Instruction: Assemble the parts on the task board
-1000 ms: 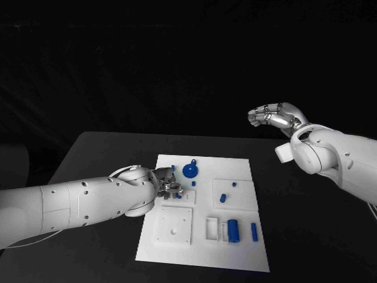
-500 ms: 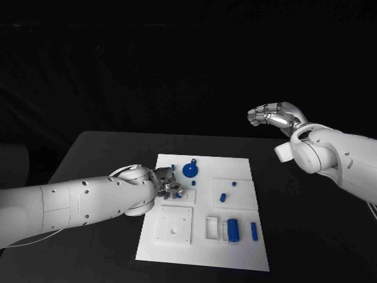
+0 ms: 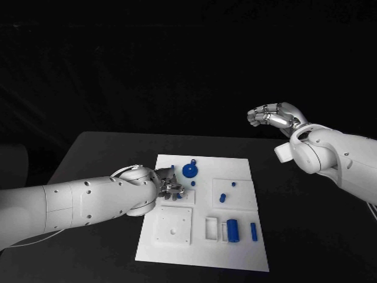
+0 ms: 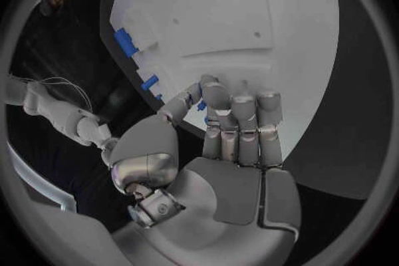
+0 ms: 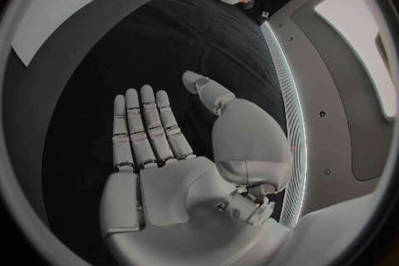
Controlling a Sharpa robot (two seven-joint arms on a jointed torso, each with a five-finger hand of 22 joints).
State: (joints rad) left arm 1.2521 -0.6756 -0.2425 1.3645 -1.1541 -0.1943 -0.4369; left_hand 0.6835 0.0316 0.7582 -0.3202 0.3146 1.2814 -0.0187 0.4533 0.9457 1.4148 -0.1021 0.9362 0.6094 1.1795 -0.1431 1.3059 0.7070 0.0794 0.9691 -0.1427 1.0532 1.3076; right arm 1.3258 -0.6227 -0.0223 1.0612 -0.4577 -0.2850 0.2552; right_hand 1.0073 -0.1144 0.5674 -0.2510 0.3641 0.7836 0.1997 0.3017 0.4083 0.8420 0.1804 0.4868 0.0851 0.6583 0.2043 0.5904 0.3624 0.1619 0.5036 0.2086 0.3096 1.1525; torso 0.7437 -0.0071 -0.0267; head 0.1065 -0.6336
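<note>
Your left hand [image 3: 171, 188] has barely moved, fingers curled on a small blue part [image 4: 202, 105] at the task board [image 3: 240, 259]'s left edge, so insertion continues; your right hand [image 3: 273, 115] hangs raised, holding nothing.

The board [image 3: 204, 247] was plain white, on a black table [image 3: 103, 153]. Its parts were blue: a round disc [image 3: 190, 171], a thick bar [image 3: 232, 229] and a thin bar [image 3: 254, 231]. Both arms were white, the left hand [image 3: 171, 187] and right hand [image 3: 273, 115] silver.
</note>
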